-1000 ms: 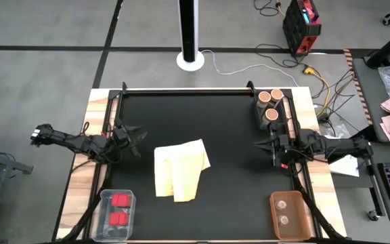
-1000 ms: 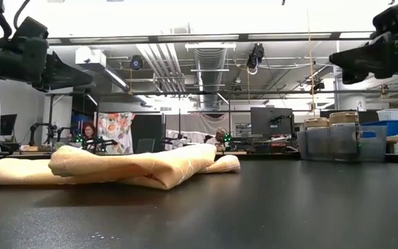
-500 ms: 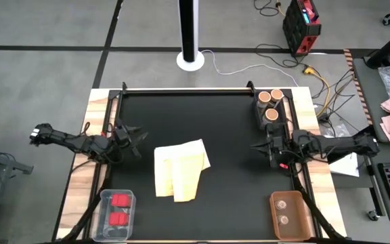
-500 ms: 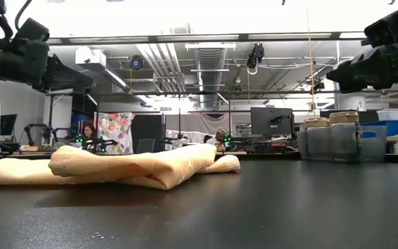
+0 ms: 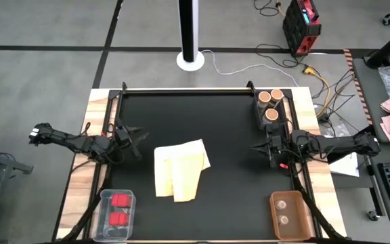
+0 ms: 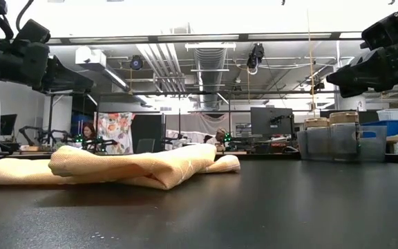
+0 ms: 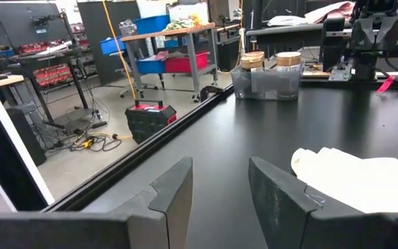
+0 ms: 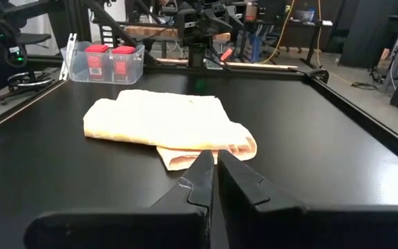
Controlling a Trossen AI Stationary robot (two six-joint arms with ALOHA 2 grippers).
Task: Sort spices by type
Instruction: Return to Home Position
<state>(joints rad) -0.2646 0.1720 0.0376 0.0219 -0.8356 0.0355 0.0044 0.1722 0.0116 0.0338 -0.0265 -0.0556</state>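
Note:
The spices sit in three containers. Short jars with tan tops (image 5: pixel 271 105) stand in a clear bin at the far right. Red blocky ones (image 5: pixel 119 209) fill a clear tub at the near left. Two tiny pale round ones (image 5: pixel 284 210) lie in a brown tray at the near right. A folded yellow cloth (image 5: pixel 180 169) lies mid-table. My left gripper (image 7: pixel 220 187) hovers open over the mat's left edge with nothing between its fingers. My right gripper (image 8: pixel 216 173) hovers shut over the mat's right edge, pointing at the cloth (image 8: pixel 171 121).
A black mat (image 5: pixel 229 196) covers the table inside a wooden border. The jar bin (image 6: pixel 330 142) stands just beyond my right gripper (image 6: pixel 334 77). Bare mat lies around the cloth (image 6: pixel 137 169). A white pole base (image 5: pixel 190 59) stands beyond the far edge.
My right gripper has sunk a little and tipped slightly downward, staying shut. The spices and the cloth lie as before.

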